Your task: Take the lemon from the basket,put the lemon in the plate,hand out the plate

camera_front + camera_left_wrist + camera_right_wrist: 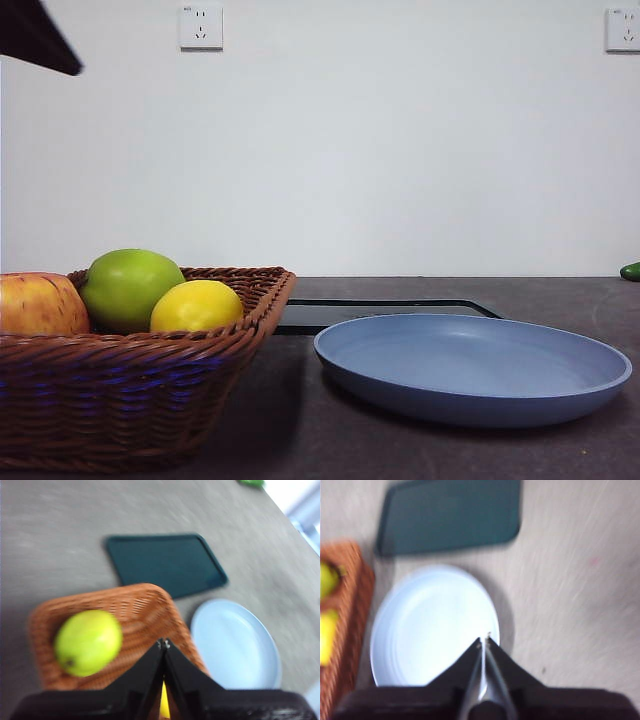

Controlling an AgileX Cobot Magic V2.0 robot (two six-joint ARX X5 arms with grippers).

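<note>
The yellow lemon (197, 306) lies in the brown wicker basket (130, 395) at the front left, next to a green apple (130, 288) and a red-yellow apple (38, 304). The pale blue plate (472, 368) sits empty to the basket's right. My left gripper (164, 643) is shut and empty above the basket (145, 605); a sliver of the lemon (164, 706) shows between its jaws. My right gripper (485, 641) is shut and empty outside the front view. The lemon (327, 635) shows at the right wrist view's edge.
A flat black tray (385, 312) lies behind the plate; it also shows in the left wrist view (165, 562) and the right wrist view (450, 515). A small green object (631, 271) sits at the far right. A black arm tip (35, 38) shows at the top left corner.
</note>
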